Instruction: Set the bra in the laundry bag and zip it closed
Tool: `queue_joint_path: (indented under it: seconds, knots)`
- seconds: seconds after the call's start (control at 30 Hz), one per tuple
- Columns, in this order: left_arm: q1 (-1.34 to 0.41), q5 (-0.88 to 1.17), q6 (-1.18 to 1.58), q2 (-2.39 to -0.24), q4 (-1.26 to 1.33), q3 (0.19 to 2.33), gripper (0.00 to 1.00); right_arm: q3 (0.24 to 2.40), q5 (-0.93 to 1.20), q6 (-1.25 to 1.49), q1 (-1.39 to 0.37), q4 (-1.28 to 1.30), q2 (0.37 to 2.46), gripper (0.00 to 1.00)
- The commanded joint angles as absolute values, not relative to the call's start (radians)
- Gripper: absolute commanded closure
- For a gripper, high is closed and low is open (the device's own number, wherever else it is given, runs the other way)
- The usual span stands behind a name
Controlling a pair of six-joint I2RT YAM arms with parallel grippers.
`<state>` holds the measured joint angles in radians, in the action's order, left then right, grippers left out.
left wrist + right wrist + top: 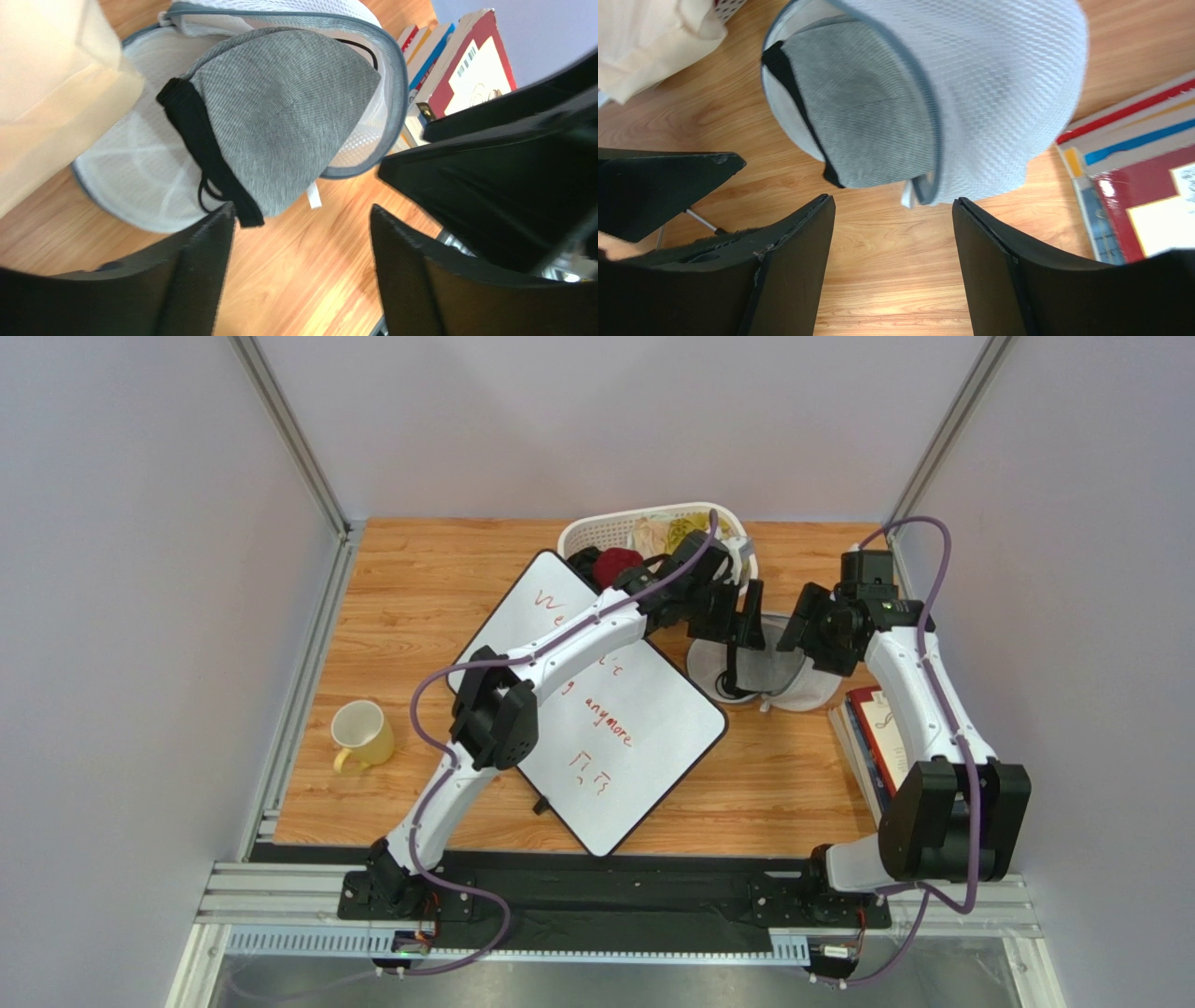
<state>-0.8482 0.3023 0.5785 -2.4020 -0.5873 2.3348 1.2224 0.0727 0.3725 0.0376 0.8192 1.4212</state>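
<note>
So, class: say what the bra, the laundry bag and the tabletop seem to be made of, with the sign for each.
Bra: soft knit fabric, matte grey, fine ribbed texture; black elastic-looking edge band.
Laundry bag: white synthetic mesh, probably polyester; see-through honeycomb holes, grey zipper band.
Tabletop: wood or wood-look laminate; grain lines, slight sheen.

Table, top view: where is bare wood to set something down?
Bare wood lies at the far left, between the mug, whiteboard and basket, and near right, between whiteboard and books. Around the laundry bag it is crowded: left pincer and right pincer hover there.
</note>
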Motion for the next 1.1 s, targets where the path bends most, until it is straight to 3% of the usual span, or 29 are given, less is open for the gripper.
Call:
queue_joint_path:
  seconds: [0.0,0.3,0.53,0.8,1.07]
  knots:
    - [-0.839,0.259,0.491,-2.220,-0.633,2.321,0.29,1.224,0.068,0.362,0.005,0.769,1.416,0.33]
    - [-0.822,0.230,0.407,-1.935,-0.689,2.200,0.34,1.224,0.049,0.357,-0.040,0.765,1.420,0.32]
    - [-0.844,0.278,0.434,-1.590,-0.634,1.805,0.36,1.175,0.054,0.345,-0.049,0.749,1.387,0.30]
    - [-0.880,0.293,0.557,-1.246,-0.506,1.372,0.38,1.204,0.002,0.341,-0.166,0.641,1.488,0.35]
    - [-1.008,0.190,0.615,-1.098,-0.483,1.221,0.40,1.284,-0.137,0.348,-0.222,0.687,1.606,0.29]
